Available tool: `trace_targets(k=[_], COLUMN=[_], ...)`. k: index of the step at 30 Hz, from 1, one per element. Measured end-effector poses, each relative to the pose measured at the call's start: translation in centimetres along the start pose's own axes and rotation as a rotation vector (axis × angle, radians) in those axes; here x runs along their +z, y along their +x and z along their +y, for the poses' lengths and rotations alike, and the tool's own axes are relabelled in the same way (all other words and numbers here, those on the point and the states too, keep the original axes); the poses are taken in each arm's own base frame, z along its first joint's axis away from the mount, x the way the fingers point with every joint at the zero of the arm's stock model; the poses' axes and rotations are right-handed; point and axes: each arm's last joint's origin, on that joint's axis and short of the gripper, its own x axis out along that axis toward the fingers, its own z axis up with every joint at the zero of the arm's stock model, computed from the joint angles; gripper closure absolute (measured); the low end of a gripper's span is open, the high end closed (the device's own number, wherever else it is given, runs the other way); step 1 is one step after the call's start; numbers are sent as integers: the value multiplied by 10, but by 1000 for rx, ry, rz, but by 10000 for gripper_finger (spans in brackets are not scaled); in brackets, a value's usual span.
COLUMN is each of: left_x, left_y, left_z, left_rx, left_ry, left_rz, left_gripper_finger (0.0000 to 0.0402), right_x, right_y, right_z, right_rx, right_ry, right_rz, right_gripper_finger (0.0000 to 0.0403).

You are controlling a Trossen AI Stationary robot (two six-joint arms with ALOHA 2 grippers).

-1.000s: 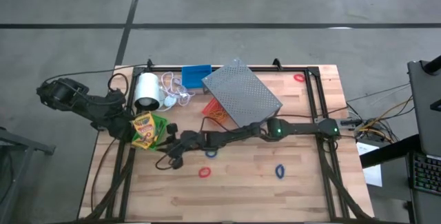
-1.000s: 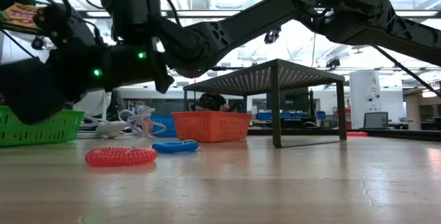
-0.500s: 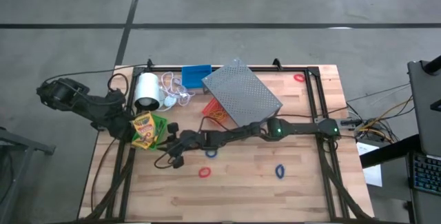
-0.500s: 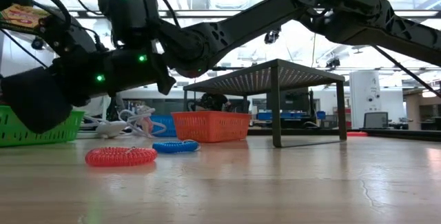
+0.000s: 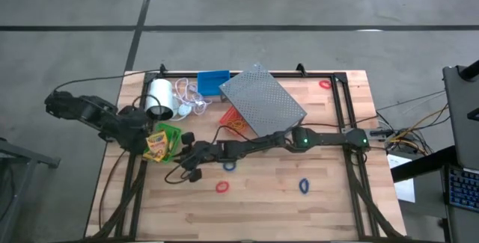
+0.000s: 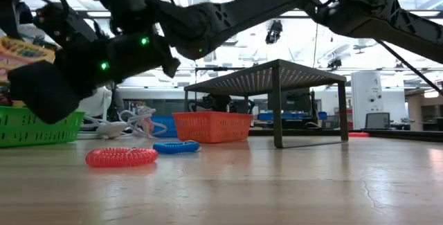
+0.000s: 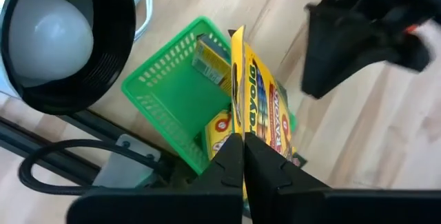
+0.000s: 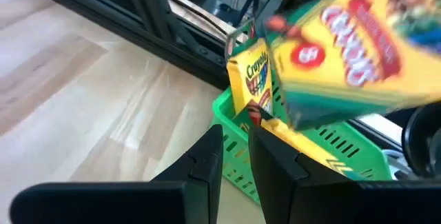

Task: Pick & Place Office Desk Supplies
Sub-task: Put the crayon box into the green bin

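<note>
My left gripper is shut on a yellow-and-green crayon box and holds it over the green bin. The bin stands on the table at the left. Another crayon box leans inside it. My right gripper reaches across the table to the bin's near corner. A narrow gap shows between its fingers. My left gripper pinches the crayon box between its two fingers, on the broad faces at one end. The fingers come from above, pointing steeply down. The box hangs below them, tilted, clear above the bin's rim. Whether my right gripper touches the bin's corner, I cannot tell.
At the far left lie a white lamp and its cord. A blue bin, a grey perforated rack and a red-orange bin stand behind. Red and blue rings lie on the near boards.
My left gripper has sunk toward the green bin with the crayon box and tipped further downward. The box now hangs lower, closer to the bin's rim. My right gripper has tipped slightly while staying by the bin.
</note>
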Motion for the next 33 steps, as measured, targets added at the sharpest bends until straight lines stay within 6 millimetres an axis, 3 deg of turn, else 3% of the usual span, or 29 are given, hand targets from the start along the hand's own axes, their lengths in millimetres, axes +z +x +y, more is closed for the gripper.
trace_targets(k=[8,17,24,33], left_x=[1,7,9,12], left_y=[5,-15,-16,-17], left_z=[-2,-1,-1,2], left_rx=[37,-5,32,172], left_ry=[27,32,97,507], left_rz=[8,-72,-111,-184], left_gripper_finger=[401,401,401,401], right_x=[1,8,11,9], right_y=[-4,-7,-8,-10], right_z=[14,32,32,34], right_rx=[63,104,99,123], right_ry=[-33,-104,-80,-96], right_rz=[83,89,86,127], right_gripper_finger=[335,356,383,394])
